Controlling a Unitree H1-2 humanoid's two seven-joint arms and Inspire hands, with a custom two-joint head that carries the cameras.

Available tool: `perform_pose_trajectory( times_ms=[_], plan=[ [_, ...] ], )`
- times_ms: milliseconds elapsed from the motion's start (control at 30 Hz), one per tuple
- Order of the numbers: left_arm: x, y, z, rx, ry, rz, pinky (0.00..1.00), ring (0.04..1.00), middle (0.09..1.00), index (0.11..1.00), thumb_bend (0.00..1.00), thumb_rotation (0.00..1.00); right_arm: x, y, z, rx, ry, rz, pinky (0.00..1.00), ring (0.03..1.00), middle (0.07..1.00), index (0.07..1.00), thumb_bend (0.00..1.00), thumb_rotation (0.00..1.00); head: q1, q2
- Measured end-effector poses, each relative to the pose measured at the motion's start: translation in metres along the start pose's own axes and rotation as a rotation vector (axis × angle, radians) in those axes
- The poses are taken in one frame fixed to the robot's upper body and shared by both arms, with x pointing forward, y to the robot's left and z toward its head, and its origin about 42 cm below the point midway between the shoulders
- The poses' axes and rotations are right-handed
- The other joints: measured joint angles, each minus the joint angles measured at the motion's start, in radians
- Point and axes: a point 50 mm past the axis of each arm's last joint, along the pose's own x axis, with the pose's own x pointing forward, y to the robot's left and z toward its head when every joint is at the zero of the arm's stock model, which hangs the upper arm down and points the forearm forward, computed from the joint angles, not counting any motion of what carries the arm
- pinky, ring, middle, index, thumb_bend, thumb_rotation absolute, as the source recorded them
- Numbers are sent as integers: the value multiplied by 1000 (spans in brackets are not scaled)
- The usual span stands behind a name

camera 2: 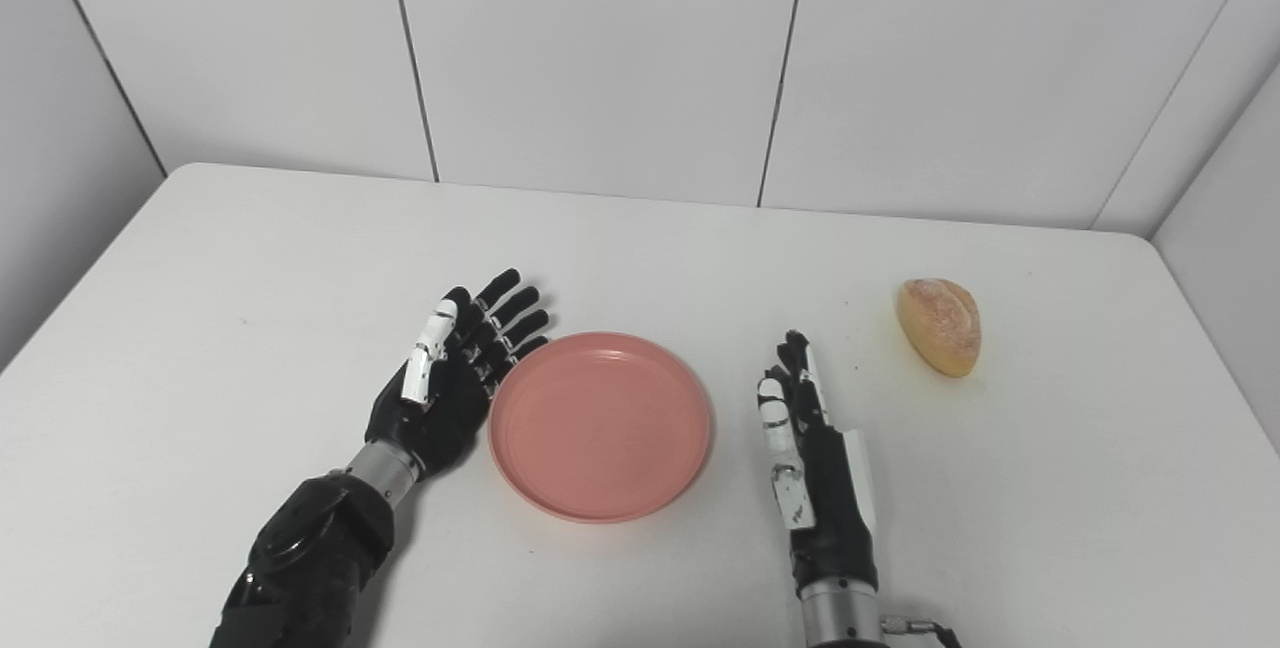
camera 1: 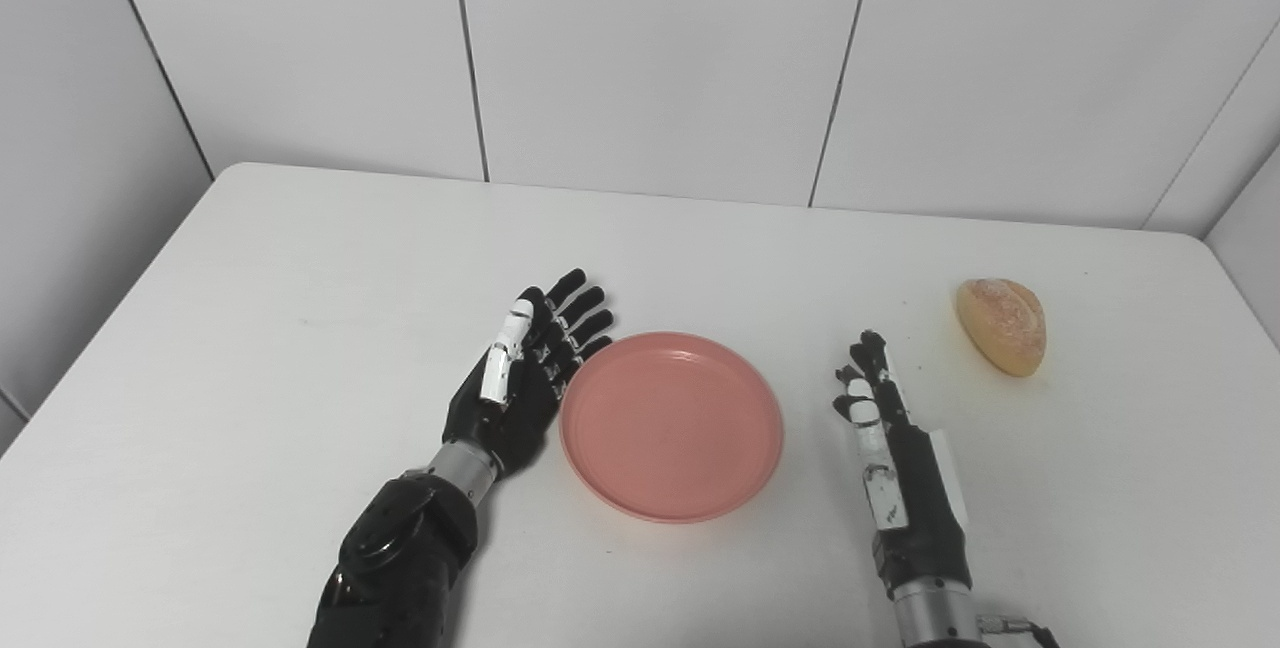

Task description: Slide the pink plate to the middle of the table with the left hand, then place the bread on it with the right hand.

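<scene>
The left hand (camera 1: 520, 378) lies beside the pink plate (camera 1: 671, 425) with its fingers (camera 1: 575, 313) spread wide and straight, holding nothing. The palm faces the plate's left rim, and the fingertips reach just past the rim's upper left edge; whether they touch the rim or only lie just beside it cannot be told. The thumb, with its white segments, points up along the fingers.

The right hand (camera 1: 885, 428) rests edge-on to the right of the plate, clearly apart from its rim, with its fingers (camera 1: 872, 358) straight, close together and holding nothing. They point toward the far side of the surface (camera 1: 300, 278).

The plate sits between the two sets of fingers, close to the left ones, near the middle of the white surface. It is a shallow round dish with a raised rim, lying flat, and nothing is in it.

The bread (camera 1: 1001, 325), a small golden-brown roll, lies on the bare surface beyond and to the right of the right fingertips, apart from them and well apart from the plate.

Behind the surface stands a wall of white panels (camera 1: 650, 58).
</scene>
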Motion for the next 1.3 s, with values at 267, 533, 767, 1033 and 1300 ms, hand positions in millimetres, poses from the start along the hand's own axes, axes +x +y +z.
perform_pose_trajectory(
  times_ms=[267,533,767,1033,1300],
  plan=[
    [-3,-2,-5,9,-33,12,939,930,936,924,392,1000,0,0,0,-13,-1,-1,913,941,965,978,288,1000,-15,0],
    [-8,-2,-7,12,-46,16,935,922,927,913,385,1000,0,0,3,-14,-3,-4,910,936,958,972,301,1000,-48,6],
    [-12,-7,-10,31,-48,18,942,923,923,910,394,1000,0,-2,11,-28,-20,-22,894,926,946,954,272,1000,-44,-8],
    [-15,-8,-12,40,-59,24,946,926,930,915,391,1000,5,-15,32,-162,-77,-47,881,918,917,928,353,1000,-78,-25],
    [-19,-5,-14,41,-75,33,952,932,933,915,380,1000,17,-40,54,-295,-161,-99,822,883,887,891,475,1000,-139,-47]
  ],
)
